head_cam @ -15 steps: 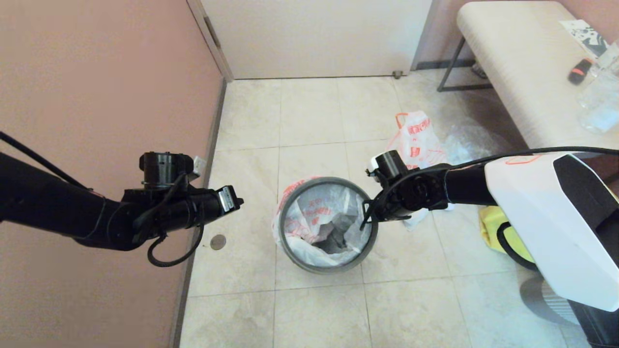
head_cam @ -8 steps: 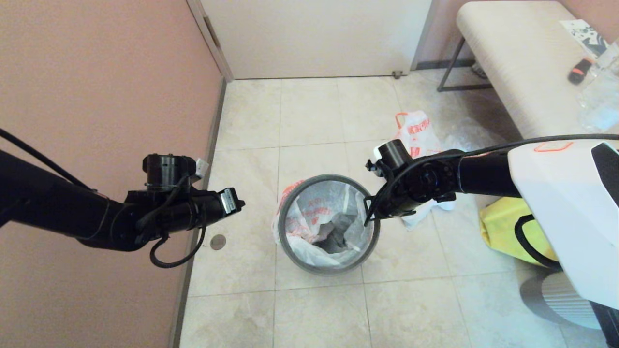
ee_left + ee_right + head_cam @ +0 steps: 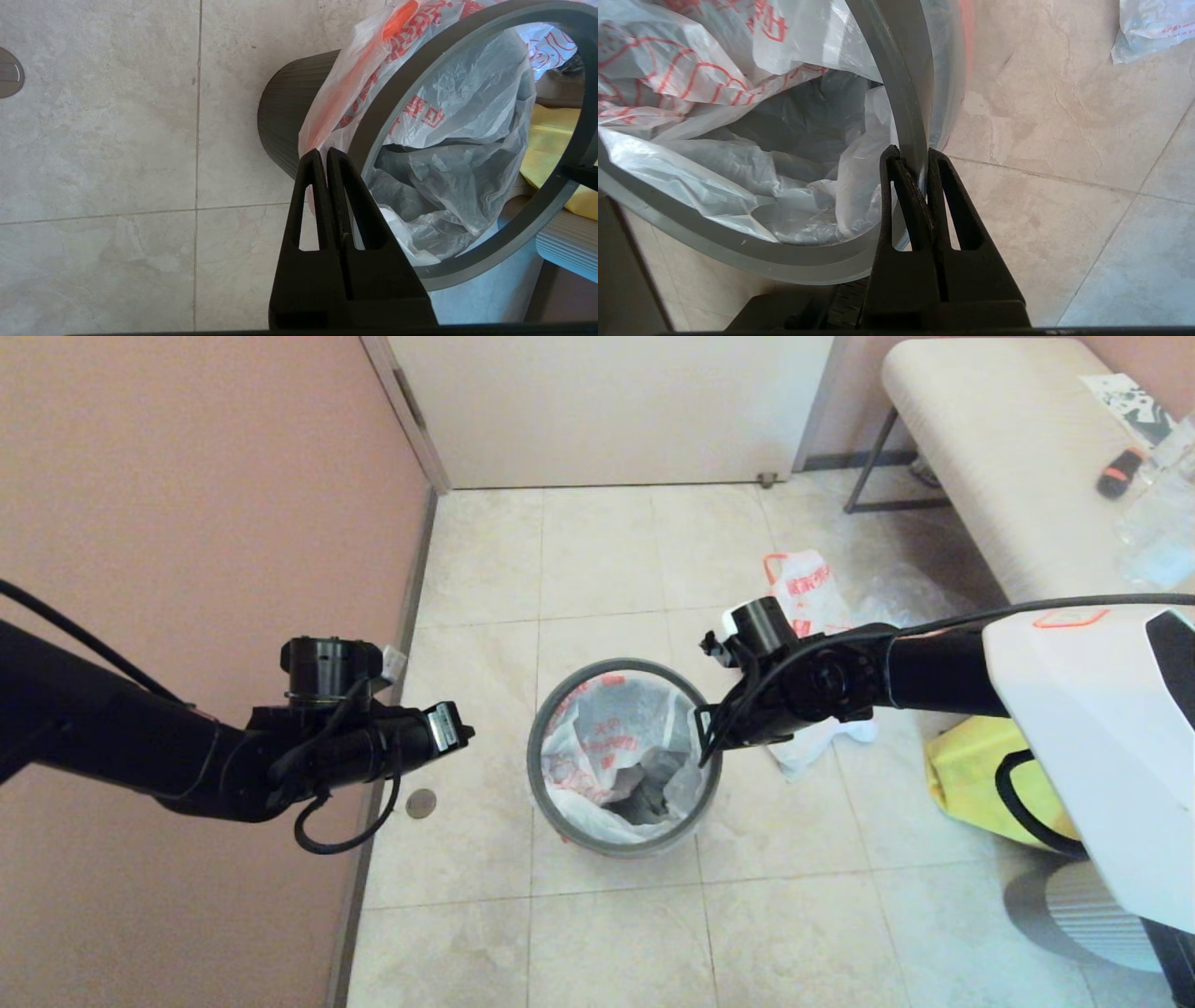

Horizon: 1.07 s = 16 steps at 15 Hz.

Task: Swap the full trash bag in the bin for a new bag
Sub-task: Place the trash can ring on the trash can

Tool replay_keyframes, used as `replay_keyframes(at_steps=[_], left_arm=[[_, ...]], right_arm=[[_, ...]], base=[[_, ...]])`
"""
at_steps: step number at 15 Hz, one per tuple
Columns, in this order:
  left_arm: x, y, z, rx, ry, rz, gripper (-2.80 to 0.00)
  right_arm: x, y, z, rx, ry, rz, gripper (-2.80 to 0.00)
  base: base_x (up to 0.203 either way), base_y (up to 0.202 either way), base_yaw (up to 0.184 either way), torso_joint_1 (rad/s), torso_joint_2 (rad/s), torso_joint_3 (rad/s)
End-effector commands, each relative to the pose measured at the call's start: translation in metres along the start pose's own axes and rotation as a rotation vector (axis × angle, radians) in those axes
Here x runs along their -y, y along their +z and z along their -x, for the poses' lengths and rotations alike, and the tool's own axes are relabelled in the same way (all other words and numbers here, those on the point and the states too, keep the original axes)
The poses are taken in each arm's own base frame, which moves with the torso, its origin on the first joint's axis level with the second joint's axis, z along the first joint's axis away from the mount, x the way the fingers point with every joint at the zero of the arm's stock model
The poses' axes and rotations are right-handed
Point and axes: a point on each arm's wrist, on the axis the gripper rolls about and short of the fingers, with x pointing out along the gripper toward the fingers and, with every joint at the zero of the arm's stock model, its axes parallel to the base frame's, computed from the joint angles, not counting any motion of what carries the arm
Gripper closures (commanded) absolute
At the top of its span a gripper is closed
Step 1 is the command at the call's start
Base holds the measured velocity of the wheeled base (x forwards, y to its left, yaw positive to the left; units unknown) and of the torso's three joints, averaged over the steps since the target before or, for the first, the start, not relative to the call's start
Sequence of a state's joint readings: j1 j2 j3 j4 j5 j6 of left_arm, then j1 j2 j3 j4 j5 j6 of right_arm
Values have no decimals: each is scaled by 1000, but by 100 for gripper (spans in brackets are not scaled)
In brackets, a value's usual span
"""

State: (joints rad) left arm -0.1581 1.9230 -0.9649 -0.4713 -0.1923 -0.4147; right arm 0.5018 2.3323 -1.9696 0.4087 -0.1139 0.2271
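Observation:
The new bag (image 3: 607,747) (image 3: 448,116) (image 3: 691,70), white with orange-red print, lines the black ribbed bin (image 3: 285,107). Its pink-banded mouth spills out under the grey ring (image 3: 553,803) (image 3: 467,273) (image 3: 896,70). My right gripper (image 3: 702,756) (image 3: 911,154) is shut on the ring's right side and holds it tilted above the bin's mouth. My left gripper (image 3: 455,733) (image 3: 323,151) hangs shut to the left of the bin, with nothing seen between its fingers. The full trash bag (image 3: 803,588) lies on the floor behind my right wrist.
A pink wall (image 3: 187,476) runs close along the left. A yellow tote (image 3: 966,775) and a grey ribbed object (image 3: 1074,915) lie at the right. A padded bench (image 3: 990,457) stands at the back right, with a clear bag (image 3: 910,607) beside it. A floor drain (image 3: 421,803) sits near the wall.
My right gripper has risen and shifted slightly left with the grey ring, which now stands higher over the bin. The left arm has barely drifted.

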Motion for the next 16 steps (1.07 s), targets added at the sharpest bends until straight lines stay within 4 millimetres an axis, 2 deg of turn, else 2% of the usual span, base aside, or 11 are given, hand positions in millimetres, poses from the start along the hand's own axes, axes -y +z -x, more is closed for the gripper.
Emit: replay_keyframes(at_steps=[1, 4, 9, 16], left_arm=[[0, -1, -1, -1, 0, 3, 0], [-1, -1, -1, -3, 0, 5, 0], [-2, -2, -4, -9, 3, 6, 0], [-2, -3, -6, -12, 4, 7, 0]], right_arm=[[0, -3, -5, -13, -4, 1, 0], [-1, 0, -12, 32, 7, -1, 0], [0, -10, -31, 3, -7, 31, 0], [9, -7, -36, 33, -35, 47, 0]], base=[[0, 0, 0, 0, 0, 0], [0, 0, 0, 0, 0, 0], [0, 0, 0, 0, 0, 0], [0, 0, 0, 0, 0, 0]])
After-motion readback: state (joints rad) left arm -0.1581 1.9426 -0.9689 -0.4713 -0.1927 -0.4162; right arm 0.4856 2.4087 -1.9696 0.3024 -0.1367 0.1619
